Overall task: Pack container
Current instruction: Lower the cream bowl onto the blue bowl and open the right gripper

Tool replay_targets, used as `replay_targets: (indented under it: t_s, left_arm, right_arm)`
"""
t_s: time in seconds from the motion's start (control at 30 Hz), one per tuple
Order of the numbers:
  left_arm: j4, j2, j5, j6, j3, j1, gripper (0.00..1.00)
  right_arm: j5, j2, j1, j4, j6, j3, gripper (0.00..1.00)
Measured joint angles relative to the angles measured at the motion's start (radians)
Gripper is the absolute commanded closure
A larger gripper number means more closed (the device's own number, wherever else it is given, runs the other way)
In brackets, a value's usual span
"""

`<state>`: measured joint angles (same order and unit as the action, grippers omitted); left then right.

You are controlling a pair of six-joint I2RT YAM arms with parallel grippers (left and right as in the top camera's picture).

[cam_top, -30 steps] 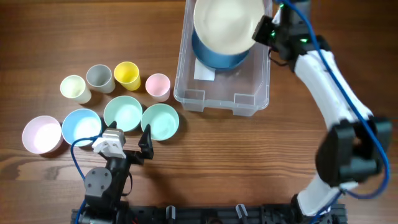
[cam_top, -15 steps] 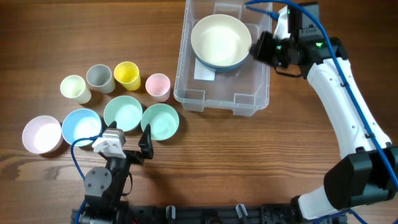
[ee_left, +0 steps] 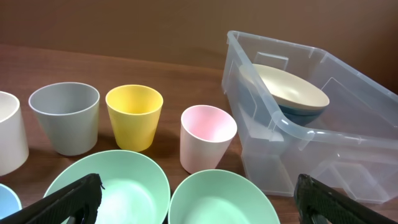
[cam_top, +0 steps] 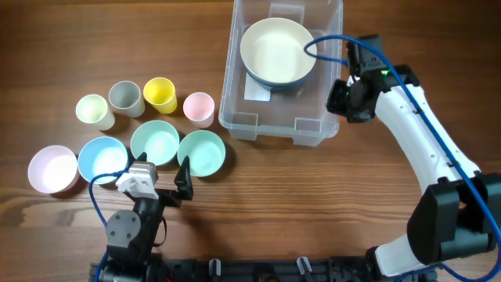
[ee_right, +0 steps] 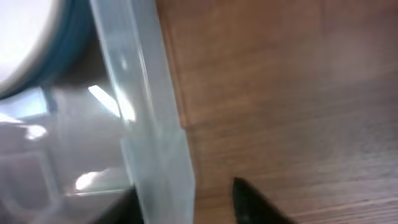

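The clear container (cam_top: 235, 98) stands at the back middle of the table. A cream bowl stacked in a blue bowl (cam_top: 276, 53) rests inside it, free of any gripper. My right gripper (cam_top: 343, 95) is open at the container's right wall (ee_right: 152, 124), with one dark finger on each side of it and nothing gripped. The bowls' edges show at the top left of the right wrist view. My left gripper (ee_left: 199, 208) stands wide open and empty near the front, just in front of two mint green bowls (ee_left: 221, 202). The container (ee_left: 292, 134) lies to its right.
Cream (cam_top: 94, 111), grey (cam_top: 125, 98), yellow (cam_top: 160, 94) and pink (cam_top: 198, 108) cups stand in a row at the left. In front of them sit a pink bowl (cam_top: 52, 168), a blue bowl (cam_top: 102, 159) and the green bowls (cam_top: 155, 142) (cam_top: 202, 151).
The right gripper set the cream bowl down in the blue bowl in the container, let go of it and drew back to the right wall. The left arm has not moved.
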<state>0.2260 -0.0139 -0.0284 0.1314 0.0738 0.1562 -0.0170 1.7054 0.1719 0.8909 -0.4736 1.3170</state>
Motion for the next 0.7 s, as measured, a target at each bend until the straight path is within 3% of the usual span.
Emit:
replay_targets:
  t_s: [0.17,0.4,0.7]
  left_arm:
    - [0.0,0.0,0.0,0.0,0.0,0.0,0.0]
    - [0.0,0.0,0.0,0.0,0.0,0.0,0.0]
    - [0.0,0.0,0.0,0.0,0.0,0.0,0.0]
  right_arm:
    - [-0.011,-0.002,0.001,0.046,-0.03,-0.024,0.92]
    - [-0.13,-0.023,-0.054,0.121,-0.075,-0.04,0.89]
    - [-0.167,-0.034,-0.094,-0.108,0.304,-0.053,0.96]
